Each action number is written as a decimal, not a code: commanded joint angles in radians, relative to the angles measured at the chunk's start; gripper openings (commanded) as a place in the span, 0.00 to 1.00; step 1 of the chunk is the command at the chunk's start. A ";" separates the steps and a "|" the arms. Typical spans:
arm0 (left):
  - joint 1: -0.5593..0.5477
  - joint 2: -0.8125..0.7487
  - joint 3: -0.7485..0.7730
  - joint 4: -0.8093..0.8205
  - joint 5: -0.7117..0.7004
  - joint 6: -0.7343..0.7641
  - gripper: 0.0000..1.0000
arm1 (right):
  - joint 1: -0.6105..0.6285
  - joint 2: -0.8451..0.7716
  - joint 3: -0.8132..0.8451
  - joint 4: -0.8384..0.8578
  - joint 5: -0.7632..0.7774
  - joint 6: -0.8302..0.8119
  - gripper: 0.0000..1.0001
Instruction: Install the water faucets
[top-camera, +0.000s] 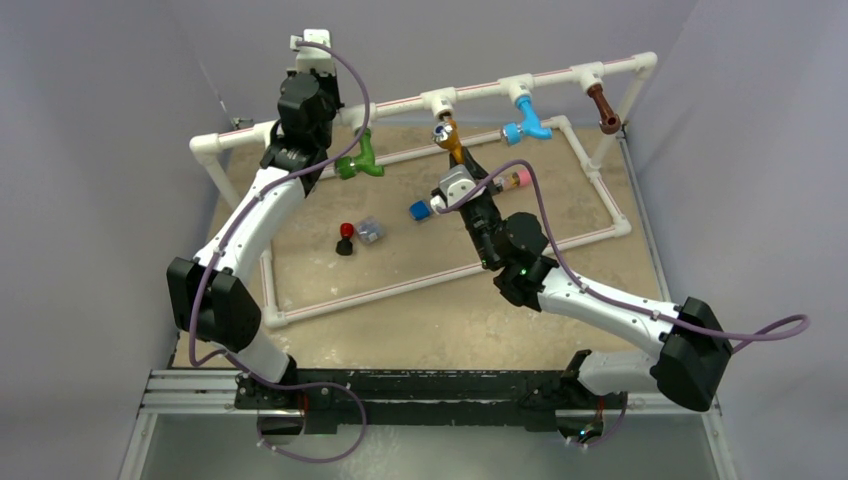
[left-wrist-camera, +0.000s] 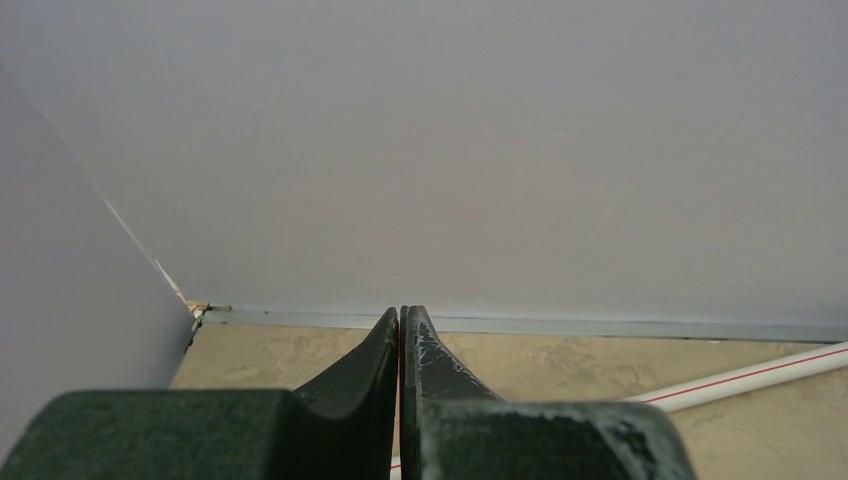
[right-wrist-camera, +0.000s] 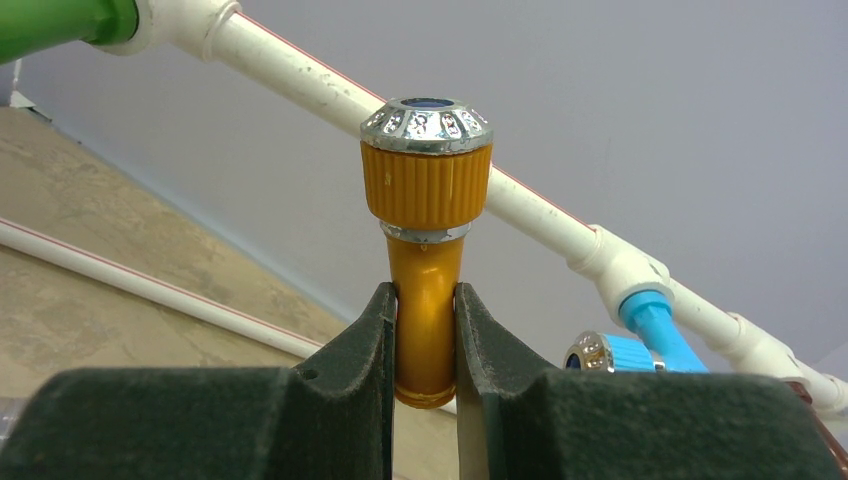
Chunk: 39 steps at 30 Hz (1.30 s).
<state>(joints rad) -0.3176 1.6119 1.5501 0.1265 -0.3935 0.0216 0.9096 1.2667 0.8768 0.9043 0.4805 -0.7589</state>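
My right gripper (right-wrist-camera: 425, 295) is shut on the neck of the orange faucet (right-wrist-camera: 425, 175), which stands upright with its ridged collar and chrome ring on top. In the top view the orange faucet (top-camera: 452, 143) sits just under the middle white tee (top-camera: 440, 100); I cannot tell if they touch. The green faucet (top-camera: 358, 163), the blue faucet (top-camera: 525, 125) and the brown faucet (top-camera: 603, 108) hang from the raised white pipe rail (top-camera: 480, 90). My left gripper (left-wrist-camera: 401, 315) is shut and empty, facing the back wall near the rail's left end.
A white pipe frame (top-camera: 400, 285) lies flat on the tan table. Inside it are a small red-and-black part (top-camera: 345, 238), a grey block (top-camera: 370, 232), a blue block (top-camera: 419, 210) and a pink-and-brown cylinder (top-camera: 515, 180). Grey walls close in the back and sides.
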 joint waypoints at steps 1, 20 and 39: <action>-0.007 0.042 -0.033 -0.125 0.014 0.021 0.00 | 0.003 -0.015 0.040 0.093 0.006 0.007 0.00; -0.008 0.051 -0.030 -0.125 0.018 0.027 0.00 | 0.004 0.023 0.060 0.100 -0.011 0.006 0.00; -0.008 0.057 -0.025 -0.157 0.021 0.029 0.00 | 0.004 0.026 0.068 0.101 0.008 -0.008 0.00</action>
<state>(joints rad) -0.3176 1.6157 1.5539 0.1223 -0.3912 0.0307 0.9096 1.2900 0.8997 0.9321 0.4808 -0.7631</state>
